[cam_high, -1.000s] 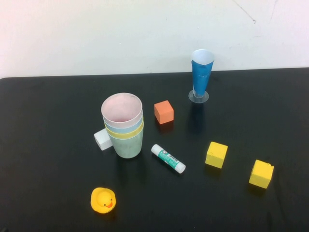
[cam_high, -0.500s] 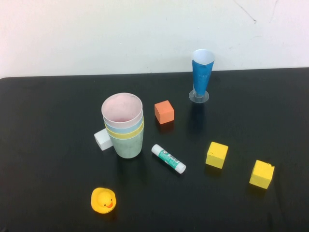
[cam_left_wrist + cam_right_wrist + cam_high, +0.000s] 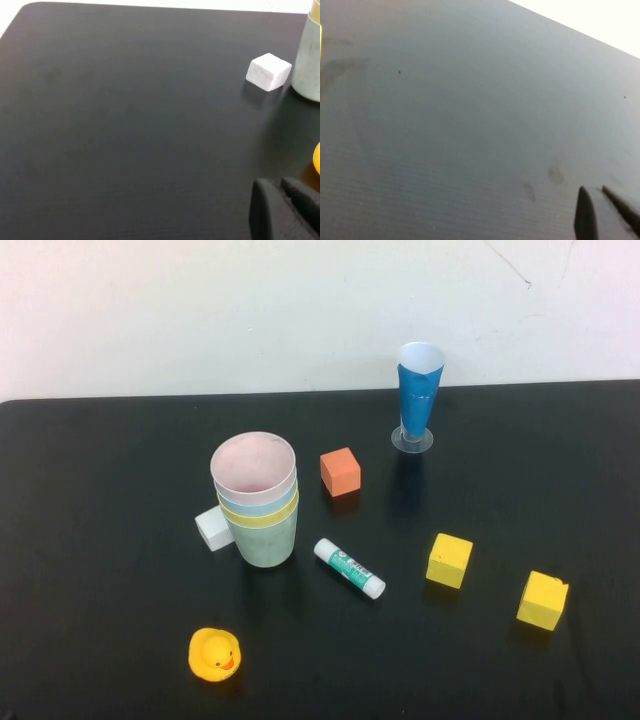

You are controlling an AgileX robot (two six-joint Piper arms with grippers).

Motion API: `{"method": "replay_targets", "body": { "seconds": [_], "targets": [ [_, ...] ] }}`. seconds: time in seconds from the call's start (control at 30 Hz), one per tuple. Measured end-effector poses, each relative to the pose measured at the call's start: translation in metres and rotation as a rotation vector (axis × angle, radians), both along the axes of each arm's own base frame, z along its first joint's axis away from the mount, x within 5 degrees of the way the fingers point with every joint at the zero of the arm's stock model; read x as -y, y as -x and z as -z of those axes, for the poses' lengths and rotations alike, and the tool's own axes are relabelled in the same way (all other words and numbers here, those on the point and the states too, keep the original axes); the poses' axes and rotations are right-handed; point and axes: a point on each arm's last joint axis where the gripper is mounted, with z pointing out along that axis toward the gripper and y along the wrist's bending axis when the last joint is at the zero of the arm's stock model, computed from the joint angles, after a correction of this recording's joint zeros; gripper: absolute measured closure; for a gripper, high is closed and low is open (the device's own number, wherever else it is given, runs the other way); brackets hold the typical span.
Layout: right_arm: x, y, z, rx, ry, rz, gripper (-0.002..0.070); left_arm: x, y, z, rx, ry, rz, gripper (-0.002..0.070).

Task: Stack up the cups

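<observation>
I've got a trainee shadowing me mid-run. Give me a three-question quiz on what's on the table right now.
1. True or false: the white cube sits beside the nested cup stack, on the robot's left of it.
2. Multiple choice: which object lies between the cup stack and the nearer yellow cube? A) rubber duck B) glue stick C) orange cube
3. Fill in: the blue cup stands apart near the table's far edge, upright on a clear ____.

Both arms are pulled back out of the high view; the left gripper and right gripper each show only fingertips, close together, holding nothing.

Key: 1 true; 2 B; 3 base.
</observation>
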Motion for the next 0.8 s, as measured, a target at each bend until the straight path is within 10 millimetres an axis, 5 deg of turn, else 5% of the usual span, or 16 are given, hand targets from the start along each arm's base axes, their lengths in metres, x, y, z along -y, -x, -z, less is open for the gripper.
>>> {"method": "replay_targets", "body": {
  "seconds": [0.8],
  "targets": [
    [-0.0069,-0.001,-0.0004,0.023,-0.156,-0.033,0.0678,0.0,0.0,0.0,0.0,0.002,-0.001,0.0674]
  ]
}}
